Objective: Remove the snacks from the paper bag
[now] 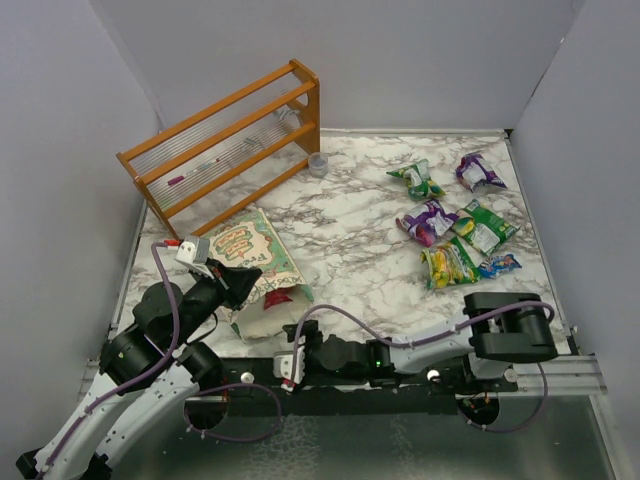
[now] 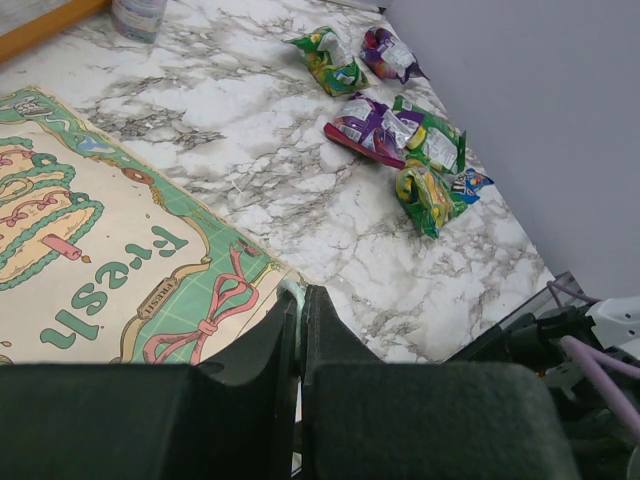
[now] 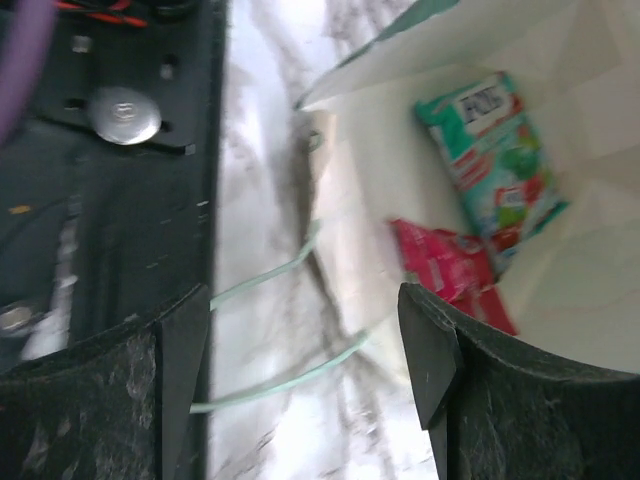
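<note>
The bag [image 1: 250, 250] is laid flat at centre left of the top view, its mouth turned toward the lower edge. The left arm [image 1: 150, 320] is bent up from the lower left corner, and its jaws are seen pressed fully together on the bag's upper rim. The right arm [image 1: 420, 345] is stretched low along the lower edge toward the left, its jaws spread wide at the mouth with nothing held. A green packet [image 3: 490, 160] and a red packet [image 3: 450, 265] are seen inside the bag. The other snacks [image 1: 430, 222] are scattered at upper right of the bench [image 1: 350, 200].
</note>
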Robot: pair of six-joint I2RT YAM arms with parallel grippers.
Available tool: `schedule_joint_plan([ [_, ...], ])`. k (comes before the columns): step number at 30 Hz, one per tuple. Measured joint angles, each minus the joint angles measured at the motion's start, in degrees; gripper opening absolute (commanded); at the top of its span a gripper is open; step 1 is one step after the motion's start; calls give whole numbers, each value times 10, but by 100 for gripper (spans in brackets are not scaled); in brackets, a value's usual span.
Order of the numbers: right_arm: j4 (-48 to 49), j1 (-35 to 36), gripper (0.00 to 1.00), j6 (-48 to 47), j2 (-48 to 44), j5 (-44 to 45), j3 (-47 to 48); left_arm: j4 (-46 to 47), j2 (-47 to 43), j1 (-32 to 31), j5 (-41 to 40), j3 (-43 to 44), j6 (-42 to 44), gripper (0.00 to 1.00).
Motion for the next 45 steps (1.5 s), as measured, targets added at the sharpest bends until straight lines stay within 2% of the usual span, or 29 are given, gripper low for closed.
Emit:
schedule_joint_plan([
  [4,61,-8,72,-85,66,43,35,0,0,0,0,0,0,0],
  [8,95,-34,68,-117,101,49,75,0,0,0,0,0,0,0],
  [17,131,-107,69,-130,155,43,91,0,-4,0,1,0,0,0],
  [27,134,-148,72,-120,194,10,99,0,-4,0,2,0,0,1],
  [35,134,-163,61,-103,236,13,124,0,-4,0,2,0,0,1],
  [38,139,-164,48,-102,241,14,126,0,-4,0,2,0,0,2],
  [45,130,-167,37,-91,243,13,126,0,-4,0,2,0,0,2],
])
